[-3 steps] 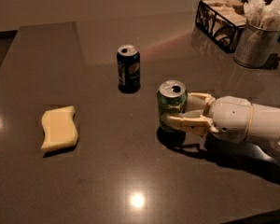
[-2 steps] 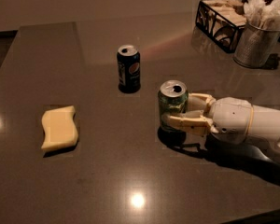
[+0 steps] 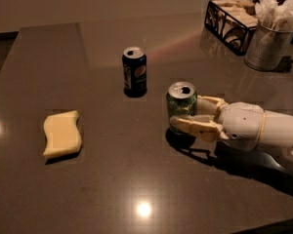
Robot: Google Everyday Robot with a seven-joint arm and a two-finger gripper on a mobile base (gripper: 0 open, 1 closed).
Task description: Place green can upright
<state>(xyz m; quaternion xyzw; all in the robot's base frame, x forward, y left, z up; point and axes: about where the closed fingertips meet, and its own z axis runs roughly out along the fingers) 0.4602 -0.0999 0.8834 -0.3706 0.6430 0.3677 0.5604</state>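
Green can (image 3: 180,104): upright on the dark table (image 3: 112,194), right of centre.
Gripper (image 3: 186,113): low, reaching in from the right — fingers opening on either side of the can.
Pepsi can (image 3: 135,72): upright, behind-left, apart.
Yellow sponge (image 3: 62,134): flat, far left.

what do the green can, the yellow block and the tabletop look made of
Green can: likely aluminium, with a shiny silver top and a tab opening. It stands upright, and the gripper is opening around its sides. Yellow block: probably a soft foam sponge, matte with wavy edges. Tabletop: dark polished stone or laminate, cannot tell which; it mirrors the lights as bright spots.
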